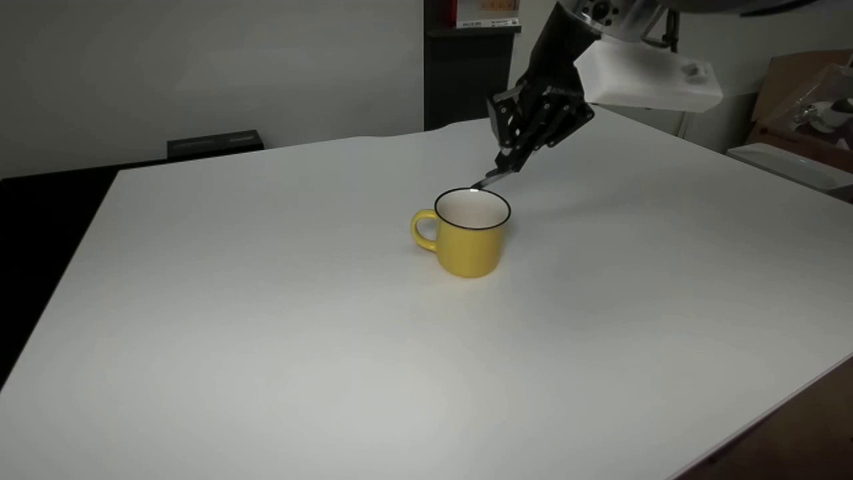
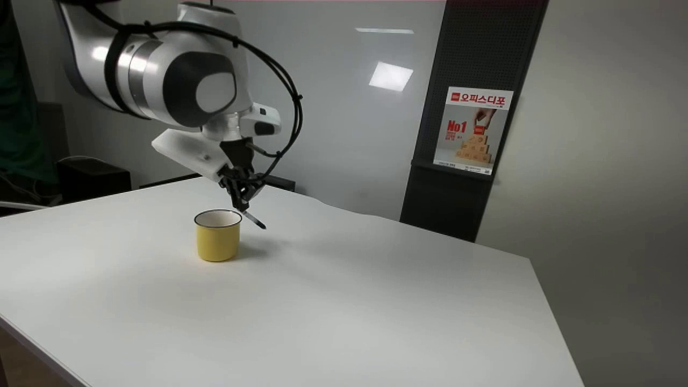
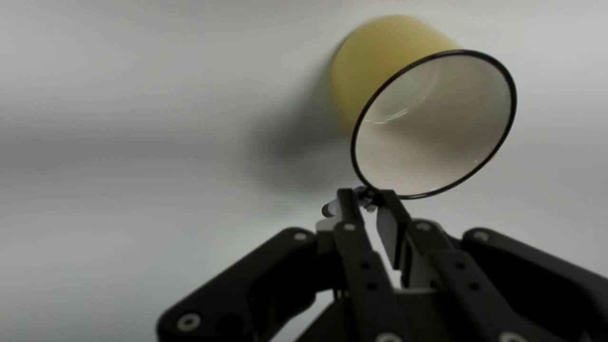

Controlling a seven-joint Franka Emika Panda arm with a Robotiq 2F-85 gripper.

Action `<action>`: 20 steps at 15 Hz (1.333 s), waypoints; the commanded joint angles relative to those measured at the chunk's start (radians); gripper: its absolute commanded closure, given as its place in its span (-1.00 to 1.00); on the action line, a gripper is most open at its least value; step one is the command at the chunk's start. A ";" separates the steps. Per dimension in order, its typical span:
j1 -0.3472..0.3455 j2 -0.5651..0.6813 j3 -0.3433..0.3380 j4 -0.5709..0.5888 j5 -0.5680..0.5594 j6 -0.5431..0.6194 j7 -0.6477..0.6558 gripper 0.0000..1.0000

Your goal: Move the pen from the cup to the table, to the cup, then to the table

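Note:
The yellow cup (image 1: 470, 253) stands upright on the white table (image 1: 266, 347), with its handle to one side. It also shows in an exterior view (image 2: 217, 242) and in the wrist view (image 3: 384, 61), where its pale inside looks bare. My gripper (image 1: 510, 164) is just beyond the cup's rim and a little above it. In the wrist view its fingertips (image 3: 366, 195) are closed on the pen (image 3: 331, 209), which is partly hidden by the fingers. The pen (image 2: 254, 220) slants down outside the cup, above the table (image 2: 376, 306). It has a light barrel and a dark end.
A whiteboard (image 2: 333, 107) and a dark panel with a poster (image 2: 473, 131) stand behind the table. A cardboard box with plastic wrap (image 1: 806, 107) is beyond the table edge. A dark box (image 1: 214, 144) is behind the far edge.

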 commanded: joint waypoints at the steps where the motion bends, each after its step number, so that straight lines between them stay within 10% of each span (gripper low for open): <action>1: -0.270 0.185 0.227 0.129 0.017 -0.039 -0.206 0.92; 6: -0.458 0.242 0.306 0.211 0.080 -0.181 -0.444 0.92; 12: -0.423 0.233 0.231 0.258 0.162 -0.297 -0.562 0.92; 13: -0.399 0.234 0.208 0.266 0.170 -0.314 -0.562 0.77; 14: -0.381 0.235 0.191 0.272 0.181 -0.327 -0.564 0.18; 20: -0.258 0.206 0.074 0.284 0.237 -0.371 -0.551 -0.48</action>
